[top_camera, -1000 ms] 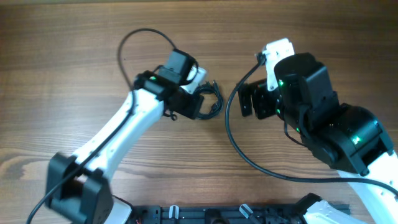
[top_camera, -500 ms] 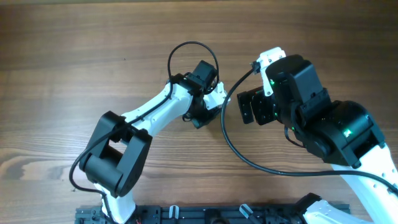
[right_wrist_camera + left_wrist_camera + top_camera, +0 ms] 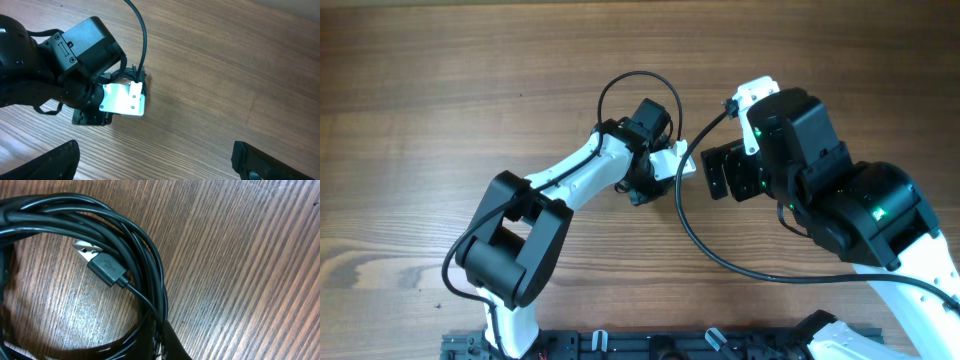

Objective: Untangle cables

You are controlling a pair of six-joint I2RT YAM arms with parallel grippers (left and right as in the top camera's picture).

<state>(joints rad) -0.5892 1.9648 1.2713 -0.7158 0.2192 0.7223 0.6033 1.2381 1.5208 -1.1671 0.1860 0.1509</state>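
Closest to your left wrist lens, the thin, glossy black cables [image 3: 150, 265] lie on the table in a loose round coil, several smooth strands overlapping. One black moulded plug with a bright silver metal tip [image 3: 100, 262] rests across the middle of the ring. At the lower edge of that view the strands run straight into the dark fingertips of the left gripper [image 3: 167, 345], which is clenched tight on that side of the bundle. A second ago those jaws stood part open beside the coil and the left arm reached in from the left. Now the arm has swung round over the bundle and the jaws have closed. By the look of it, you have your first hold on the tangle, though no strand has been drawn free yet. Just across from it, the black right gripper [image 3: 715, 175] hangs with its fingers spread wide, holding nothing. From its camera only a few strands show past the left wrist's white plate [image 3: 125, 99]. Beyond both arms stretches the brown wood-grain table [image 3: 440, 60], matt and streaked.
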